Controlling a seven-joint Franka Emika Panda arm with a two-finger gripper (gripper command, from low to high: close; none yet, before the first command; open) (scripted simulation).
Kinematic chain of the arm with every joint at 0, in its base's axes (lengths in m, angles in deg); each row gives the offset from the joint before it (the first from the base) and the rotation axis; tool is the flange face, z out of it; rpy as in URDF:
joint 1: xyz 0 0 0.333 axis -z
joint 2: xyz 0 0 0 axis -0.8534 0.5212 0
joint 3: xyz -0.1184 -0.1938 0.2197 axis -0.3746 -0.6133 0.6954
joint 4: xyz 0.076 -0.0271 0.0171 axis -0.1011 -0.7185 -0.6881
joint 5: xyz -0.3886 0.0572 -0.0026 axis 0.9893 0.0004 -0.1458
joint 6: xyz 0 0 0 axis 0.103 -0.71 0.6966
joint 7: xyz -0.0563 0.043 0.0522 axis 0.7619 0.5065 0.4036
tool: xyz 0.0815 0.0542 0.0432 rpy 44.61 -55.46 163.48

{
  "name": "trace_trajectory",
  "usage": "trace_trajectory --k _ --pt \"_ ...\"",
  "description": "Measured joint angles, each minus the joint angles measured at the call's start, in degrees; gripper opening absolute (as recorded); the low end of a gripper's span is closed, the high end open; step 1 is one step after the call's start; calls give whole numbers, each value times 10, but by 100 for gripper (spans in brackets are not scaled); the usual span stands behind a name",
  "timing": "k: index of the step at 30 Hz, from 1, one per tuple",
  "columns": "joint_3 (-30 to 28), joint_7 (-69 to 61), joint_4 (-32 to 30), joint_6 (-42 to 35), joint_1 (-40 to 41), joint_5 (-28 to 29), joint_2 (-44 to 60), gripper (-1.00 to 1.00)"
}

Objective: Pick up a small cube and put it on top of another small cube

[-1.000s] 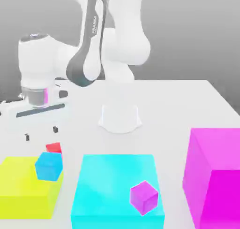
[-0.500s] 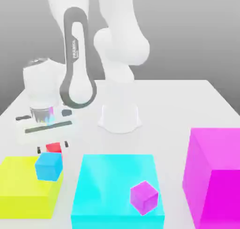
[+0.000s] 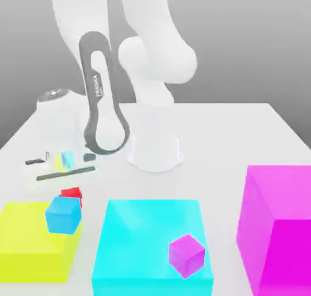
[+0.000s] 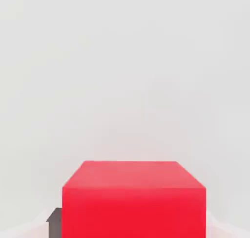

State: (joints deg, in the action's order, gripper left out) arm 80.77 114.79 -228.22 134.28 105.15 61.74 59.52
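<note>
A small red cube point(image 3: 73, 193) rests on the white table, just behind the yellow block. My gripper point(image 3: 69, 189) has come down over it and is shut on it. In the hand view the red cube point(image 4: 133, 198) sits between the fingers, with a dark pad point(image 4: 54, 223) pressed against one side. A small blue cube point(image 3: 62, 215) lies on the yellow block, in front of the red cube and hiding its lower part. A small purple cube point(image 3: 186, 254) sits tilted on the cyan block.
Along the front stand a low yellow block point(image 3: 24, 243) at the exterior view's left, a cyan block point(image 3: 146, 228) in the middle and a tall magenta block point(image 3: 279, 228) at the right. The arm's white base point(image 3: 155, 152) stands behind the cyan block.
The hand has swung toward the exterior view's right and come down onto the red cube. Its fingers, wide apart before, have closed on the cube.
</note>
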Motion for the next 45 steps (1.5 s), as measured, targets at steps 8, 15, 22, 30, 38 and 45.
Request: trace_trajectory --k 8,15,22,30,38,45 --pt "32 -7 -9 -72 30 -11 -79 -100" --pt "14 125 -37 -118 57 162 -154 -100" --pt "55 81 52 -192 33 297 -182 -100" --pt "161 -7 214 -340 -144 297 -167 -100" --pt "179 7 269 -385 -307 289 -115 -100" --pt "159 36 259 -327 -292 329 -60 100"
